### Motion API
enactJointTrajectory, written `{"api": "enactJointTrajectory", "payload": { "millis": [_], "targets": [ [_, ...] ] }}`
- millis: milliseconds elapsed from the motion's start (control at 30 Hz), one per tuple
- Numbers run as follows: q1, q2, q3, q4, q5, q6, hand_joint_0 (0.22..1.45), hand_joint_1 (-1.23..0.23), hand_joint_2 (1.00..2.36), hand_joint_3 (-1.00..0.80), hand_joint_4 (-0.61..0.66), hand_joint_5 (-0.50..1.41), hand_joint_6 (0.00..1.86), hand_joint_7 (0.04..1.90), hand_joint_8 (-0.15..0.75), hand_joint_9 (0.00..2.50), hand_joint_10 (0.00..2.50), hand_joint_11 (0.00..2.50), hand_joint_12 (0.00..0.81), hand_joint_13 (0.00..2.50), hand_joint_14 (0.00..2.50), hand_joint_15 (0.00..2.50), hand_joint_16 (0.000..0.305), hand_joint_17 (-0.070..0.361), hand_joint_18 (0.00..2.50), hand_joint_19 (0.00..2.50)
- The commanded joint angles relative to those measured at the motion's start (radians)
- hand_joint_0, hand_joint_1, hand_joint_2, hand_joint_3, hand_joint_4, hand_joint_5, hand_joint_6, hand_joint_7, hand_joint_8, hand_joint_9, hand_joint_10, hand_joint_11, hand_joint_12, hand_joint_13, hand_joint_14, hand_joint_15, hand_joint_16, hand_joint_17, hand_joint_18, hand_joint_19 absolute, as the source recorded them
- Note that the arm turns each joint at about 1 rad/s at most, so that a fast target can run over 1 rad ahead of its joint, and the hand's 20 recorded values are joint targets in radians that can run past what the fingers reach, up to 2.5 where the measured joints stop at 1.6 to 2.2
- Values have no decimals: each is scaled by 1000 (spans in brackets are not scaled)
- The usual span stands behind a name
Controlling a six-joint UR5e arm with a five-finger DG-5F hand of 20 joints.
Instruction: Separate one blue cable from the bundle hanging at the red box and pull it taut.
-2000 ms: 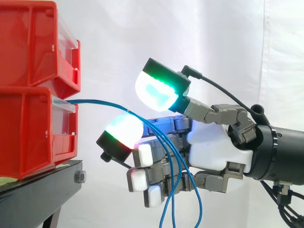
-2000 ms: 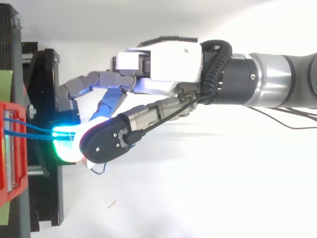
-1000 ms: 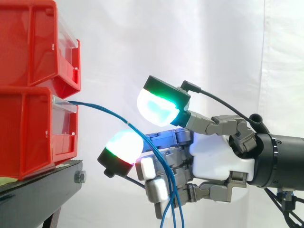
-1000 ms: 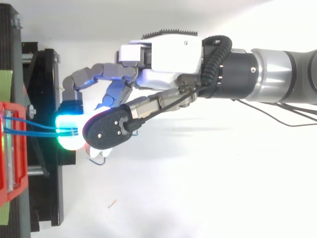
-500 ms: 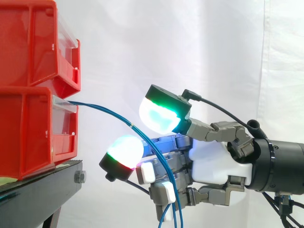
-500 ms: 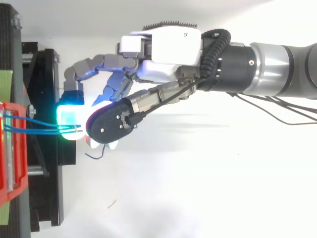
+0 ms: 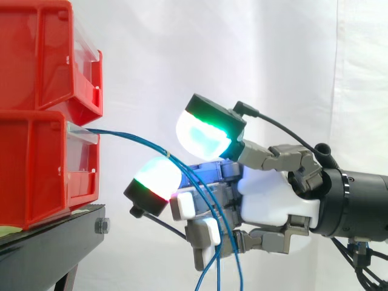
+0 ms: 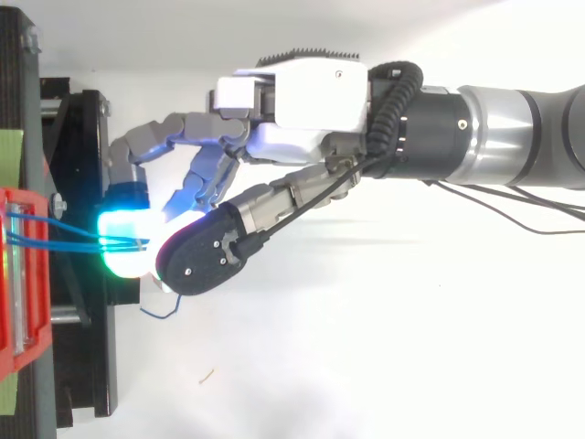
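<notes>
Blue cables (image 7: 130, 138): several strands leave the front of the lower red bin (image 7: 36, 170), over the top of its clear front lip (image 7: 82, 136). In the side view they run together in a downward arc towards the right. They are gathered at a small pale tie, then fan out into separate strands that drop past the bottom edge of that view. The arc is curved throughout, so the cables are slack, not taut. In the top view the strands start spread along the bin front and converge towards the right, and one free end curls on the near side of the robot hand (image 7: 273, 194). The robot hand sits to the right of the bins, clear of them, at about the level of the lower bin and slightly below the cable outlet. In the side view the strands cross in front of it on their way down. Grip status: I cannot tell whether the robot hand is closed on the cables or whether they merely hang across it. The arm (image 8: 512, 128) enters from the right. An upper red bin (image 7: 36, 54) is stacked directly on the lower one. Both rest on a black stand (image 7: 48, 248), which has a bolt (image 7: 102, 226) at its near corner. A white curtain (image 7: 273, 60) hangs behind.
</notes>
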Motion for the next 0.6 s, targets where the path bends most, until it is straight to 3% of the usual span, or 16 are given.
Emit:
{"api": "enactJointTrajectory", "payload": {
  "millis": [0,567],
  "targets": [
    [-3,0,18,-11,-24,5,615,-618,1006,-427,210,-108,500,1327,335,1031,16,606,360,1172,23,762,45,102,946,703],
    [-3,4,24,-20,-37,6,642,-679,1010,-352,191,-148,640,1156,325,1011,17,655,357,1174,24,765,46,103,952,713]
  ]
}}
